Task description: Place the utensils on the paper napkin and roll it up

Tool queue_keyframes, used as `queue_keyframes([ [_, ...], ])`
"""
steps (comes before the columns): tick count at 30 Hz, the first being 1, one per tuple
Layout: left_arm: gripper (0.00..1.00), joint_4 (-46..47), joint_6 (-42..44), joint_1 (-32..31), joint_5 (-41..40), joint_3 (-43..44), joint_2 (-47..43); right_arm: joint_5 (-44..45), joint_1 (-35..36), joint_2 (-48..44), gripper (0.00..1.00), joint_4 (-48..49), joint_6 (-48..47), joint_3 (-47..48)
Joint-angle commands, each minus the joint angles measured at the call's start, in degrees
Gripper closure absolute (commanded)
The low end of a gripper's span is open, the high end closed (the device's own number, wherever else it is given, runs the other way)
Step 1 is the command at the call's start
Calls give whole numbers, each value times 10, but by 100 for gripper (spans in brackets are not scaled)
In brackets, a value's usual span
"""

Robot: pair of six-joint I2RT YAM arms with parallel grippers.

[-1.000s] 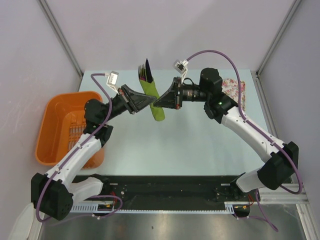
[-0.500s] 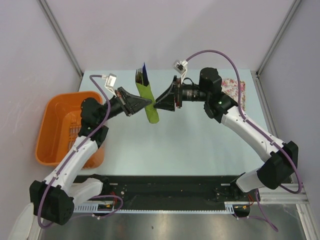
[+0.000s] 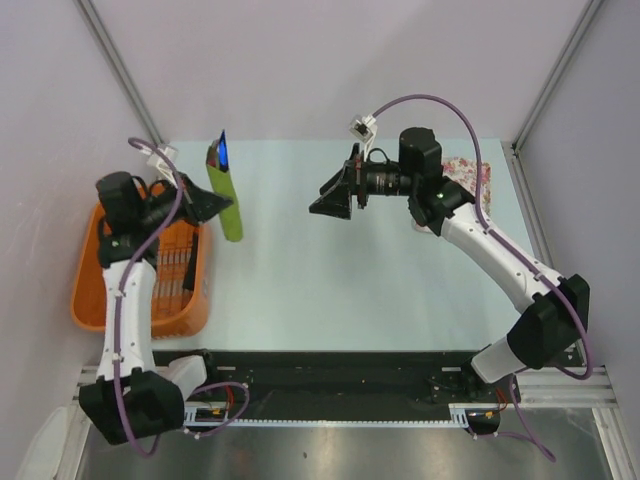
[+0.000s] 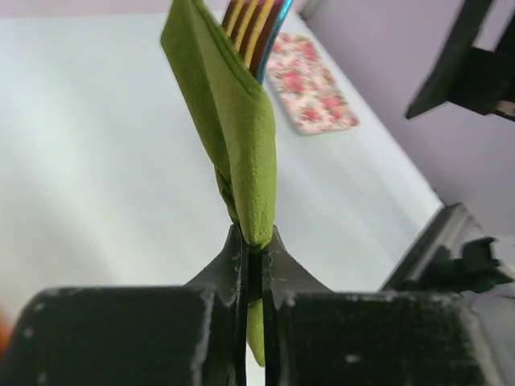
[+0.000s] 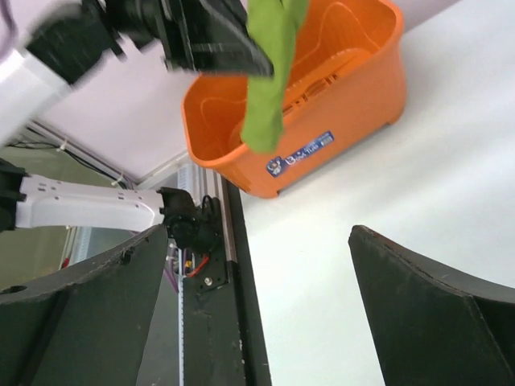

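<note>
The paper napkin (image 3: pixel 229 203) is an olive-green roll wrapped round the utensils (image 3: pixel 220 151), whose blue-purple ends stick out of its far end. My left gripper (image 3: pixel 226 205) is shut on the roll's middle and holds it in the air by the orange basket. In the left wrist view the napkin roll (image 4: pixel 240 133) rises from the closed left gripper (image 4: pixel 255 244), with the utensils' tips (image 4: pixel 254 24) at its top. My right gripper (image 3: pixel 328 203) stands wide open and empty over the table's middle. The right wrist view shows the napkin roll (image 5: pixel 269 72) hanging far beyond the open right gripper (image 5: pixel 257 241).
An orange basket (image 3: pixel 82 285) sits at the table's left edge, under the left arm; it appears as the orange basket (image 5: pixel 338 80) behind the roll. A pink-and-white floral pad (image 3: pixel 466 176) lies at the back right, behind the right arm.
The right gripper opened and let go of the napkin roll. The left arm swung left with the roll, away from the right gripper and over to the orange basket.
</note>
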Motion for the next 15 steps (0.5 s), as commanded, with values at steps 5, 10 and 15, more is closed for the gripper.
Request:
queue_keyframes([
  [5,100,-475,442,195,47,226,143,7,-3,25,0,-53,-59,28],
  [10,100,-582,568,285,12,288,231,10,-2,47,0,-81,-77,46],
  [15,100,-607,624,324,-38,271,274,11,-1,69,0,-115,-97,62],
])
